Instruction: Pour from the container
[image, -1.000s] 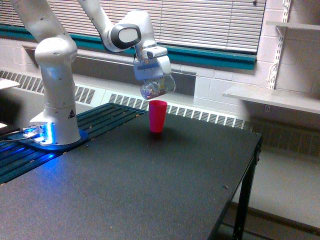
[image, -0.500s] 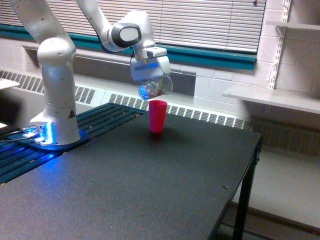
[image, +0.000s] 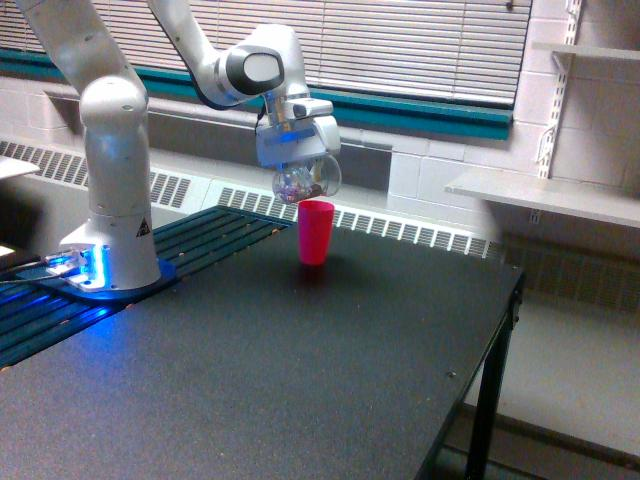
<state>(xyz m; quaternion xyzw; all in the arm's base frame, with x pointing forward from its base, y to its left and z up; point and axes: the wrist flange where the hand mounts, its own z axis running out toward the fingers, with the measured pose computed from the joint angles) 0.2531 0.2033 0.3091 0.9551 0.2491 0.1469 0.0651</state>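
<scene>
we see the gripper (image: 297, 168) shut tight around the container (image: 305, 180), tipped just above the pink cup (image: 315, 232).

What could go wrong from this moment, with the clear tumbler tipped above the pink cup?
The clear tumbler, held in the tool, looks a little toward the exterior view's left of the narrow pink cup, so pieces may fall past the rim onto the black table. The cup stands free and light-looking; a low tumbler edge might knock it over.
</scene>
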